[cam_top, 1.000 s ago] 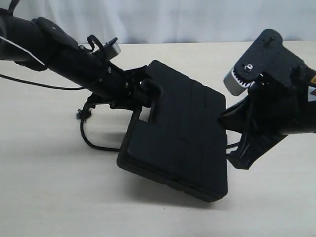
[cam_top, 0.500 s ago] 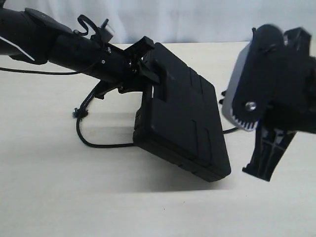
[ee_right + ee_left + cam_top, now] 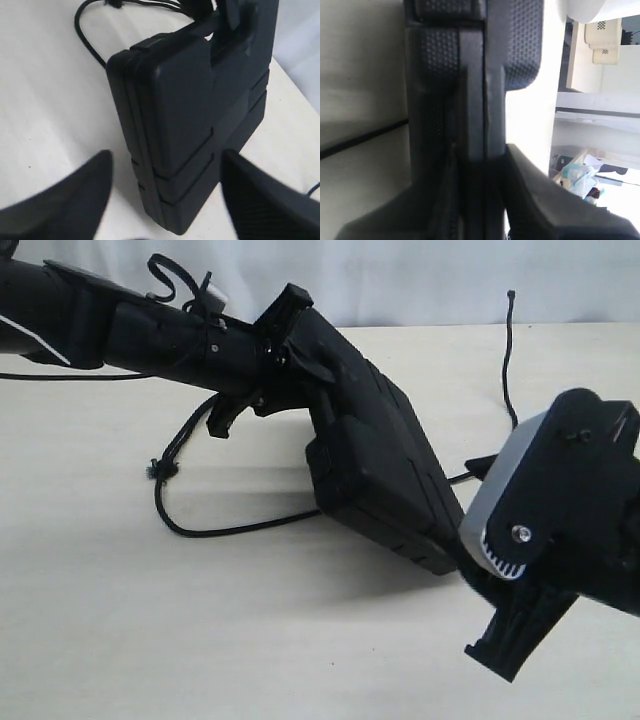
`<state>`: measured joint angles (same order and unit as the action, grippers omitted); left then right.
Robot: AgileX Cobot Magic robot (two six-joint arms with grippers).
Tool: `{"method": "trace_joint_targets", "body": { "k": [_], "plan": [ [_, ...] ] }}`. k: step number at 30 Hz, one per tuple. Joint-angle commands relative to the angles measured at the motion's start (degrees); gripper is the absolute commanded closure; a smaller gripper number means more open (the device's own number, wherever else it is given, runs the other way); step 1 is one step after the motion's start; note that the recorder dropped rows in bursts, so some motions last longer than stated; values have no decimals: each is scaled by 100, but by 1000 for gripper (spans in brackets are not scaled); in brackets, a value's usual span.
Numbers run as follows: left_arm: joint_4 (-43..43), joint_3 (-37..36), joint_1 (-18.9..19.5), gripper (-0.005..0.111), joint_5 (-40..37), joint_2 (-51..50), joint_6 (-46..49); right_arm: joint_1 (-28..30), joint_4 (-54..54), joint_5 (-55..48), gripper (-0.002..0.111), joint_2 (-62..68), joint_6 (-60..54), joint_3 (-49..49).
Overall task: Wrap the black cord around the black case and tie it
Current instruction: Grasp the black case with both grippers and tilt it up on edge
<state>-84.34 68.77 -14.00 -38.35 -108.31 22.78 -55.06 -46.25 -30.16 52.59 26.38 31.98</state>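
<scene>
Pale counter [image 3: 120, 640], white backdrop. Black case [image 3: 385, 465] tilted on edge, clenched at handle end by left tool [image 3: 290, 345]. Right tool [image 3: 165, 195] spread wide, empty, near case. Black cord [image 3: 200, 530] slack on counter, passing behind case. Risk: case twisting out of one-ended grip, dragging cord off.

Pale table [image 3: 110, 640]; black cord [image 3: 215, 532] lies looped on it w/ frayed knot nr end.
</scene>
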Motion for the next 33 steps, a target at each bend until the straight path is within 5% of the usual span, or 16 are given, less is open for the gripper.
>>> {"method": "trace_joint_targets", "body": {
  "k": [1,3,8,12,17,25,29,33],
  "plan": [
    [-686,65,-3,107,-96,132,-78,-19,-138,550,10,14,462,-35],
    [-771,65,-3,107,-96,132,-78,-19,-125,774,-1,136,565,-35],
    [-875,65,-3,107,-46,132,-78,-19,-637,661,-2,776,1255,-35],
    [-951,65,-3,107,-33,132,-78,-19,-2361,477,-2,1371,2936,-35],
    [-977,65,-3,107,-8,132,-78,-19,-5315,-558,-2,2330,6422,-35],
    [-977,65,-3,107,-8,132,-78,-19,-5369,-1225,1,3424,7027,329],
    [-940,65,-3,107,-8,132,-51,-19,-5369,-1236,27,3658,6835,657],
    [-916,65,-3,107,-23,132,218,-19,-5369,-1236,73,3668,6835,661]
  ]
}}
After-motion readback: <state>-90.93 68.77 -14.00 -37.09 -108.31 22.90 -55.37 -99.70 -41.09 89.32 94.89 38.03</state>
